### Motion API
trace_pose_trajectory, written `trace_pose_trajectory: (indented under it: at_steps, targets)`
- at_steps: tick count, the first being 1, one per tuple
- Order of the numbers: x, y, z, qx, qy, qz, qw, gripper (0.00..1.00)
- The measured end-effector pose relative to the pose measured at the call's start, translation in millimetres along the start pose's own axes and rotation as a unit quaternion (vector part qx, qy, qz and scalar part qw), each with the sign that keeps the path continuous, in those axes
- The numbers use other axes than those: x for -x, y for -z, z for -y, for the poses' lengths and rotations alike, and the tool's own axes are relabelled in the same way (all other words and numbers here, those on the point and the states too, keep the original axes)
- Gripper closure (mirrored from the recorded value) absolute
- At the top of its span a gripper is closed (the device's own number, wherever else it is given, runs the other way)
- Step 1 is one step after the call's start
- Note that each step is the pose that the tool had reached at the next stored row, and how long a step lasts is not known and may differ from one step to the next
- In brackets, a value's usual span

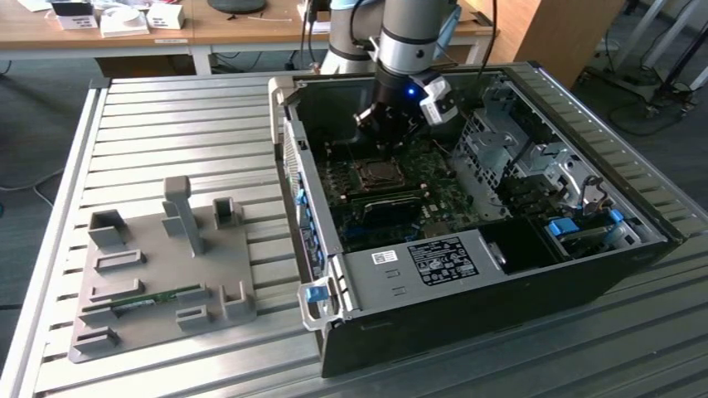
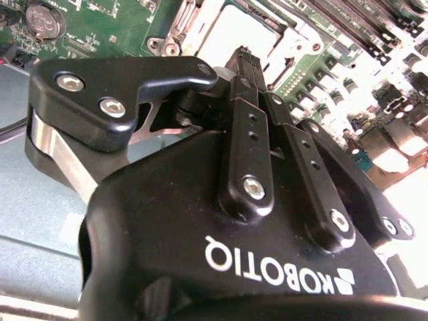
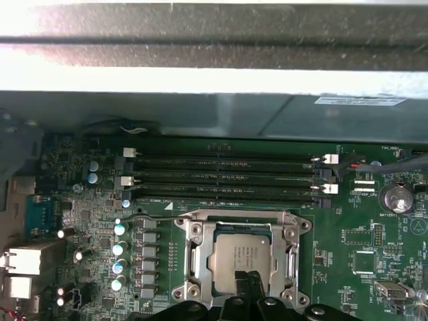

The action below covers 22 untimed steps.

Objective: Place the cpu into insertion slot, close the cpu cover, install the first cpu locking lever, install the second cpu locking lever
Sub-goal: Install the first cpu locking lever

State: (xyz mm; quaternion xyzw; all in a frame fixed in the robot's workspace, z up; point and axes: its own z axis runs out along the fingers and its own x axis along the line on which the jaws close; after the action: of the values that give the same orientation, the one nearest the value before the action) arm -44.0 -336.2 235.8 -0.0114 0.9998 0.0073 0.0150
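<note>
1. The tool (image 1: 387, 143) reached down into an open computer case (image 1: 476, 319) that lay on a slatted metal counter (image 1: 166, 124).
2. In both wrist views the tool's (image 3: 251, 284) (image 2: 246, 59) two black fingertips were pressed together, closed, with nothing seen held between them.
3. In the first wrist view those tips hung just over the edge of the cpu (image 3: 241, 254) on the side away from the memory slots (image 3: 227, 177). Whether they touched it could not be told.
4. The cpu sat inside the insertion slot (image 3: 194, 231), its pale silver face up, on the green circuit board (image 3: 361, 227).
5. The cpu cover (image 3: 200, 262) lay flat over the slot, its silver frame around the chip and the chip showing through the cut-out centre.
6. A thin wire lever (image 3: 200, 215) stuck out away from the slot, from its corner near the memory slots. It was not latched.
7. In the second wrist view the cpu (image 2: 231, 33) showed as a bright patch just beyond the closed tips.
8. A round coin battery (image 3: 394, 198) sat on the board well apart from the slot.
9. On the counter, at the exterior view's left of the case, stood a grey fixture plate (image 1: 155, 274) with several upright holders.
</note>
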Motion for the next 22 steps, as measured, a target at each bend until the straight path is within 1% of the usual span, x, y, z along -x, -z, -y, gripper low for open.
trace_pose_trajectory:
  at_steps: [5,16,22]
  targets:
    - [0.1,4.3,-0.1,0.0,0.0,0.0,1.0,0.89]
    - [0.3,10.9,-0.2,0.0,0.0,0.0,1.0,0.89]
    - [0.3,11.9,-0.2,0.0,0.0,0.0,1.0,0.89]
